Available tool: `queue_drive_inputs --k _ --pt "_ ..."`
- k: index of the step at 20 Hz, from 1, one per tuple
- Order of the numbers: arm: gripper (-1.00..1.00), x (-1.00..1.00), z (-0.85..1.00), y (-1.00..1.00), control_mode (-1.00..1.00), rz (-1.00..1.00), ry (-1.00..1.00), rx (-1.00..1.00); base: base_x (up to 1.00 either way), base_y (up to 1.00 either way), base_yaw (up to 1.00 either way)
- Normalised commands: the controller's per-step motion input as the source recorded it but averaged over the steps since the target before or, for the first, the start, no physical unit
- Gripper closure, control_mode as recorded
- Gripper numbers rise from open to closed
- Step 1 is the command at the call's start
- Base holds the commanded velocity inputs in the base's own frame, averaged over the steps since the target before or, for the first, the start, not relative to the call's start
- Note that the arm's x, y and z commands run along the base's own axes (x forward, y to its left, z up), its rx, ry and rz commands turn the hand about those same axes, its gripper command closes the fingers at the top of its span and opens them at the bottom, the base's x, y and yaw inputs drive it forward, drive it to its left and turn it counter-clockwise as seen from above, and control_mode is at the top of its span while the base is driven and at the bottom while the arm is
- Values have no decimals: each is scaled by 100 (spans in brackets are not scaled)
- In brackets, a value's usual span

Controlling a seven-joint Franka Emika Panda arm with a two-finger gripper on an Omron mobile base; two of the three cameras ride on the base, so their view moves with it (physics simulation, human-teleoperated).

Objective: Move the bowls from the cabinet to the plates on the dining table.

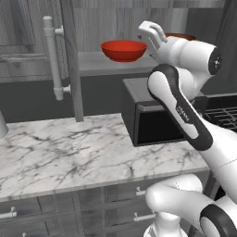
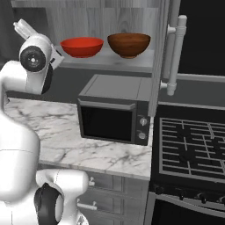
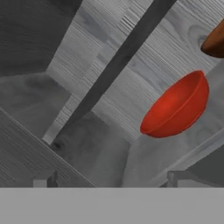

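From the left base view, my arm is rising from the lower right and bending up over the marble counter [image 1: 69, 148], and my gripper [image 1: 152, 33] is sitting high at the open cabinet [image 1: 28, 41], just beside the red bowl [image 1: 123, 50]. That bowl is resting upright on the grey inner shelf [image 1: 99, 65]. A sliver of the brown bowl [image 1: 181, 35] is peeking out behind my wrist. The cabinet door is standing open on the left, its long bar handle [image 1: 53, 58] hanging vertical. The black microwave [image 1: 148, 115] is sitting on the counter under the shelf.

From the right base view, both bowls are standing side by side on the shelf [image 2: 110, 61], the red bowl [image 2: 81, 46] to the left and the brown bowl [image 2: 129, 45] to the right, close together but apart. My gripper [image 2: 23, 27] is showing at the upper left, left of the red bowl and not touching it. The microwave [image 2: 115, 114] is sitting below the shelf, and a stove [image 2: 189, 149] is lying to its right. Another bar handle [image 2: 175, 55] is hanging right of the bowls.

In the hand view, which is rolled, my fingertips [image 3: 47, 180] are standing spread wide at the bottom edge with nothing between them. The red bowl [image 3: 177, 107] is lying ahead to the right on the shelf, and an edge of the brown bowl [image 3: 215, 41] is showing at the upper right corner.
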Motion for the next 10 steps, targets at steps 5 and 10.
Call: queue_drive_inputs --k 5,10 --pt "-100 28 -4 -25 -100 -1 10 12 0 0 0" --pt "-100 31 -4 -26 -100 -2 9 9 0 0 0"
